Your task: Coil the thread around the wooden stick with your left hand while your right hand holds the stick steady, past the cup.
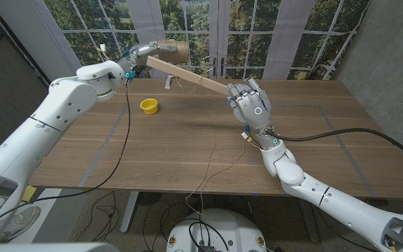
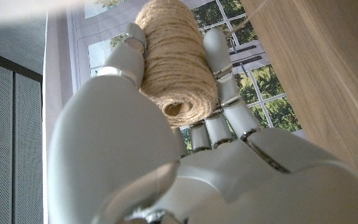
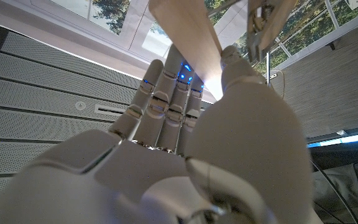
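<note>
A long flat wooden stick (image 1: 187, 73) slants above the table, from my right hand (image 1: 251, 102) up to the far left. My right hand grips its near end, fingers wrapped around it (image 3: 185, 46). My left hand (image 1: 137, 57) is raised at the stick's far end and holds a spool of tan twine (image 1: 167, 50); the spool sits between its fingers (image 2: 176, 59). A thin thread (image 1: 212, 157) hangs down over the table's front edge. The small yellow cup (image 1: 149, 106) stands on the table below the stick, left of centre.
The wooden table (image 1: 313, 140) carries grey tape lines. A black cable (image 1: 121, 147) runs across its left part and another trails from my right wrist (image 1: 341, 133). Windows stand behind the table.
</note>
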`<action>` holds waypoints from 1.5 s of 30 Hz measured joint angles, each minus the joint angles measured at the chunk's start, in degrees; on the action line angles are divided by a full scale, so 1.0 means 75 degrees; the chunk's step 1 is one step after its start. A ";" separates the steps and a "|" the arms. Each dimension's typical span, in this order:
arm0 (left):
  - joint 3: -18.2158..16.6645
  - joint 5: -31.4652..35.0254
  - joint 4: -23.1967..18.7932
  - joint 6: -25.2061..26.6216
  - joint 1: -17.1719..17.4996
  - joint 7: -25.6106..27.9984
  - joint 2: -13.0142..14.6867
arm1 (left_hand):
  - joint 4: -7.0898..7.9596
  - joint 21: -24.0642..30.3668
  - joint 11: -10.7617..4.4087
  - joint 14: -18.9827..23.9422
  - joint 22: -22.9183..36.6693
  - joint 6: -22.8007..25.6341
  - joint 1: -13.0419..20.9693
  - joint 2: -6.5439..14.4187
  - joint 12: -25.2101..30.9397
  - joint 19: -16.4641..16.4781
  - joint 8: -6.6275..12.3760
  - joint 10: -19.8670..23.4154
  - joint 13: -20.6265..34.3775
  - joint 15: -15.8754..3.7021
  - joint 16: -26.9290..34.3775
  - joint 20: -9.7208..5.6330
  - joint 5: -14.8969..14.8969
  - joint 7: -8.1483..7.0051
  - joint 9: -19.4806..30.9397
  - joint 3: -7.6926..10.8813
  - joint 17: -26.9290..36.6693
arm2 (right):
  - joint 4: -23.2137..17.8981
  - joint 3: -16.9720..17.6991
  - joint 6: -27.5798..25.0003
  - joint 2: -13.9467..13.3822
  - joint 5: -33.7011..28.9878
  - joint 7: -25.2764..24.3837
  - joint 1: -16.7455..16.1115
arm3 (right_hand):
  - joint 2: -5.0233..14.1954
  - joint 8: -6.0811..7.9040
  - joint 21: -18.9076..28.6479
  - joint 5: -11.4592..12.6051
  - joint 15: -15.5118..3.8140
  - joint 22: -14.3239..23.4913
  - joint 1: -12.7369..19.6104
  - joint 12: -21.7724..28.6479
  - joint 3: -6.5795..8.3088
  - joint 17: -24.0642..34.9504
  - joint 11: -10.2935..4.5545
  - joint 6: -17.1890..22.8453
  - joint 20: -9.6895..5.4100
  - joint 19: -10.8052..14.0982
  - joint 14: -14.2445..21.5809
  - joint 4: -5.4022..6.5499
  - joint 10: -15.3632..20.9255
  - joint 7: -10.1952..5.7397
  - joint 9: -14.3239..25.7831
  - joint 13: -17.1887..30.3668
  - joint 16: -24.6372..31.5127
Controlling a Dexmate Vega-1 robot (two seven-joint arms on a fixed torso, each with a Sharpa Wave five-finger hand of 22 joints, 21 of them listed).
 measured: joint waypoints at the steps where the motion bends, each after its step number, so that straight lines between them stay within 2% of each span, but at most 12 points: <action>1: -0.0010 0.0004 -0.0044 0.0003 -0.0022 0.0004 0.0014 | 0.0000 0.0000 0.0000 0.0000 0.0000 0.0000 0.0000 0.0000 0.0000 0.0000 0.0000 0.0000 0.0000 0.0000 0.0000 0.0000 0.0000 0.0000 0.0000 0.0000 0.0000 | 0.0012 -0.0021 0.0019 -0.0011 -0.0016 0.0036 0.0014 | 0.0000 0.0000 0.0000 0.0000 0.0000 0.0000 0.0000 -0.0002 0.0000 0.0004 0.0000 0.0000 0.0000 0.0000 0.0000 0.0000 0.0000 0.0000 0.0000 0.0003 0.0000; 11: -0.0017 0.0032 -0.0276 0.0067 -0.0185 -0.0029 0.0068 | 0.0000 0.0000 0.0000 0.0000 -0.0040 0.0001 0.0000 0.0000 0.0000 0.0000 -0.0023 0.0000 0.0000 0.0000 -0.0010 0.0000 -0.0001 0.0001 -0.0001 0.0000 0.0001 | 0.0108 -0.0204 0.0125 -0.0081 -0.0098 0.0264 0.0117 | 0.0000 -0.0006 0.0000 -0.0016 0.0000 0.0000 0.0000 -0.0033 -0.0010 0.0022 0.0000 -0.0026 0.0000 0.0001 0.0000 0.0010 0.0000 -0.0025 0.0003 0.0108 -0.0014; 22: -0.0007 0.0057 -0.0298 0.0103 -0.0205 -0.0398 0.0072 | 0.0000 0.0000 0.0000 0.0000 -0.0039 0.0001 0.0000 0.0000 0.0000 0.0000 -0.0027 0.0000 0.0000 0.0000 -0.0030 0.0000 -0.0013 0.0002 0.0031 0.0000 0.0008 | 0.0179 -0.0316 0.0131 -0.0077 -0.0104 0.0291 0.0188 | -0.0001 -0.0016 0.0000 0.0001 0.0000 -0.0001 0.0001 -0.0065 -0.0010 0.0057 0.0000 -0.0026 0.0000 0.0002 0.0000 0.0010 0.0000 -0.0025 0.0004 0.0113 -0.0072; 23: 0.0107 0.0057 -0.0580 0.0103 -0.0295 -0.0408 0.0172 | 0.0000 0.0000 0.0000 0.0000 -0.0039 0.0001 0.0000 0.0000 0.0000 0.0000 -0.0028 0.0000 0.0000 0.0000 -0.0031 0.0000 -0.0013 0.0002 0.0031 0.0000 0.0009 | 0.0184 -0.0320 0.0133 -0.0074 -0.0155 0.0561 0.0192 | -0.0001 -0.0017 0.0000 0.0001 0.0000 0.0000 0.0001 -0.0071 -0.0010 0.0057 0.0000 -0.0025 0.0000 0.0002 0.0000 0.0010 0.0000 -0.0025 0.0004 0.0115 -0.0073; 45: 0.0132 -0.0054 -0.1157 -0.0238 0.0119 -0.1053 0.0394 | 0.0002 0.0060 0.0000 0.0000 -0.0037 0.0004 0.0000 0.0000 0.0000 -0.0001 -0.0085 0.0000 0.0000 0.0000 -0.0011 0.0001 0.0002 0.0004 0.0067 -0.0002 0.0054 | 0.0464 -0.0376 -0.0025 0.0065 0.0000 0.0845 0.0395 | -0.0002 0.0000 0.0000 0.0000 0.0000 -0.0001 0.0002 -0.0129 -0.0020 0.0093 0.0000 -0.0025 0.0000 0.0003 0.0000 0.0020 0.0000 -0.0025 -0.0045 0.0266 -0.0102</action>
